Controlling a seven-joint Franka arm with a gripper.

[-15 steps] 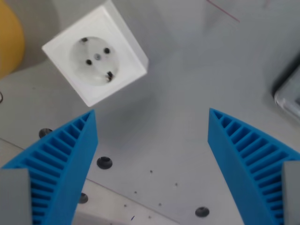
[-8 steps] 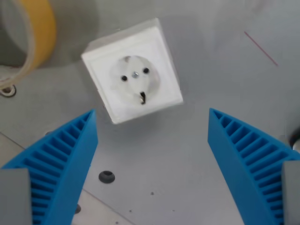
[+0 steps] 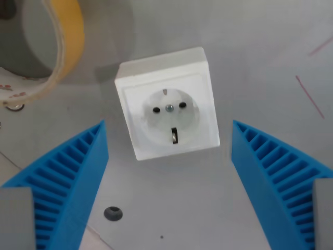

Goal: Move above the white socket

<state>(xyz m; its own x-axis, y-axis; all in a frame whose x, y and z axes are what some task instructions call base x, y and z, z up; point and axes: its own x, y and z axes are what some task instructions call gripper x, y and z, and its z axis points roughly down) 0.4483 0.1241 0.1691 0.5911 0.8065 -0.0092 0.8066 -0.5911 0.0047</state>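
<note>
The white socket (image 3: 166, 104) lies flat on the grey worktop (image 3: 260, 62), face up, a little above the middle of the wrist view. It is a square box turned slightly off square with the frame, with a round recess in its face, two dark pin holes side by side, a small screw between them, and a dark earth clip below. Its lower edge sits in the gap between the two blue ribbed fingers (image 3: 67, 182), which rise from the bottom corners of the view. The gripper (image 3: 169, 133) is spread wide, holding nothing, one finger off to each side of the socket and neither touching it.

To the wrist view's upper left, near the socket but apart from it, is a roll of yellow tape (image 3: 60, 47), only part of it in frame. Thin red marks (image 3: 309, 96) cross the worktop at the upper right. A small dark hole (image 3: 113, 213) shows in the surface at the bottom, beside the finger on the wrist view's left.
</note>
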